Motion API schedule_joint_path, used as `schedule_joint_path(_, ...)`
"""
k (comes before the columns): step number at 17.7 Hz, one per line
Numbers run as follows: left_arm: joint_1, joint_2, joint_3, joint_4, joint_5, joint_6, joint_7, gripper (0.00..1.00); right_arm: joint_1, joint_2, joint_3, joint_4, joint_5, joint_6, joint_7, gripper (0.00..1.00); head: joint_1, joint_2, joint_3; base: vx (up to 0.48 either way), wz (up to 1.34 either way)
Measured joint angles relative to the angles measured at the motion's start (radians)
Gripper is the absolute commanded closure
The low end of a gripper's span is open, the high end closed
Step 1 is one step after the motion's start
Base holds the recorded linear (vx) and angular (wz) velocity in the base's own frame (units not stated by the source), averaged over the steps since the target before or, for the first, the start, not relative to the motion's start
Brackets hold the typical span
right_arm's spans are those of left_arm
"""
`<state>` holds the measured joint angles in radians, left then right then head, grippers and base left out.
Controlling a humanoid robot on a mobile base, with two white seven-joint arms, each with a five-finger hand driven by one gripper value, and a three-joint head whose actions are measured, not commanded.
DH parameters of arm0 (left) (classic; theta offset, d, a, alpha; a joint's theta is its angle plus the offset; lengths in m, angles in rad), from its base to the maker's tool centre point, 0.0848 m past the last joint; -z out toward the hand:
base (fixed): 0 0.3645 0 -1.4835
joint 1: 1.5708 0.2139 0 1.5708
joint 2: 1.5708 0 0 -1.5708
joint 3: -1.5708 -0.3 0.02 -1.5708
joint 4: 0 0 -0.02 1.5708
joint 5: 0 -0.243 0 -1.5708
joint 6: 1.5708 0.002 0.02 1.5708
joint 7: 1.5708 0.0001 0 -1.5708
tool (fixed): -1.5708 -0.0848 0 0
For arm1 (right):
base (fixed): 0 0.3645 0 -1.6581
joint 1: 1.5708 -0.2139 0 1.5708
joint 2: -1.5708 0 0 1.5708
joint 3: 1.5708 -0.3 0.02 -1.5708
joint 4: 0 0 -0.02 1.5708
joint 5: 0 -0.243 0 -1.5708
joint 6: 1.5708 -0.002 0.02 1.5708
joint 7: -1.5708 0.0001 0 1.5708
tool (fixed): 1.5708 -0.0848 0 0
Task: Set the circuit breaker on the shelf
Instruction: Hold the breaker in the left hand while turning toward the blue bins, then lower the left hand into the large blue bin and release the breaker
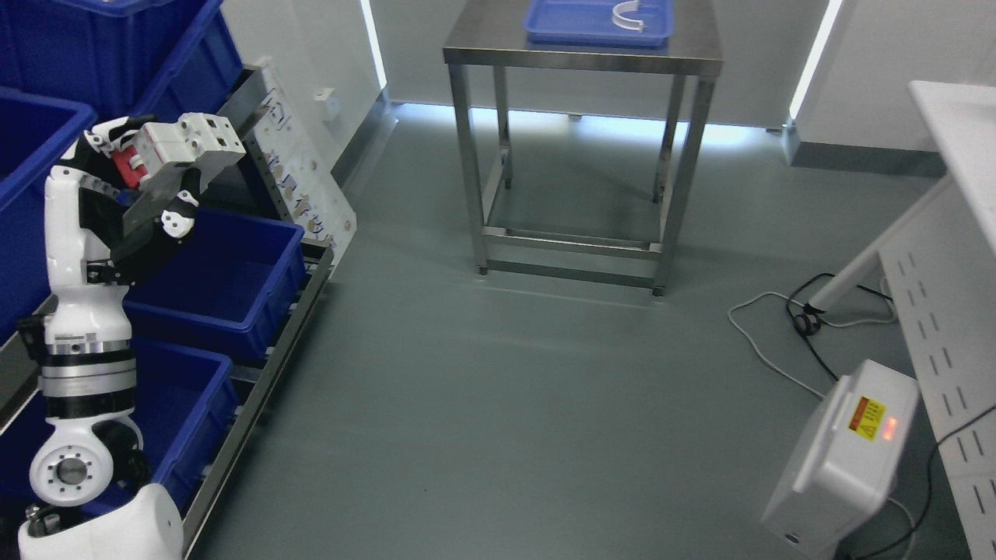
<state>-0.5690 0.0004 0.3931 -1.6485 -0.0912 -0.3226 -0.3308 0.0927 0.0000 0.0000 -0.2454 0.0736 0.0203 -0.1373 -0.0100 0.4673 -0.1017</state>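
Note:
My left hand [144, 183] is raised at the left, its fingers shut on a white circuit breaker [187, 144] with a red switch. It holds the breaker tilted in front of the metal shelf [299, 311], above an open blue bin [226, 280] on the lower level. The left arm rises from the lower left corner. My right arm does not show.
More blue bins [117, 47] fill the shelf's upper and lower levels. A steel table [580, 58] with a blue tray [599, 22] stands at the back. A white box [844, 455] with a warning label and cables [778, 342] lie on the floor at right, beside a white bench [957, 148].

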Motion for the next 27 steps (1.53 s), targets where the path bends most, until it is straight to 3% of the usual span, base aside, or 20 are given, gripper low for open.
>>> schedule_joint_path(9, -0.074, 0.064, 0.002, 0.001, -0.004, 0.058, -0.027, 0.82, -0.001, 0.000, 0.000, 0.000, 0.000, 0.000, 0.000, 0.00, 0.0000, 0.000, 0.000, 0.042, 0.73)
schedule_joint_path(11, -0.093, 0.081, 0.001, 0.002, -0.005, 0.096, -0.037, 0.82, -0.001, 0.000, 0.000, 0.000, 0.000, 0.000, 0.000, 0.00, 0.0000, 0.000, 0.000, 0.130, 0.87)
schedule_joint_path(16, -0.136, 0.138, -0.021, 0.003, -0.024, 0.293, -0.204, 0.82, -0.001, 0.000, 0.000, 0.000, 0.000, 0.000, 0.000, 0.00, 0.0000, 0.000, 0.000, 0.148, 0.80)
schedule_joint_path(21, -0.203, 0.214, -0.101, 0.031, -0.065, 0.447, -0.251, 0.82, -0.001, 0.000, 0.000, 0.000, 0.000, -0.001, 0.000, 0.00, 0.0000, 0.000, 0.000, 0.106, 0.52)
schedule_joint_path(27, -0.343, 0.272, -0.224, 0.156, -0.212, 0.506, -0.307, 0.82, -0.001, 0.000, 0.000, 0.000, 0.000, -0.001, -0.003, 0.00, 0.0000, 0.000, 0.000, 0.076, 0.33)
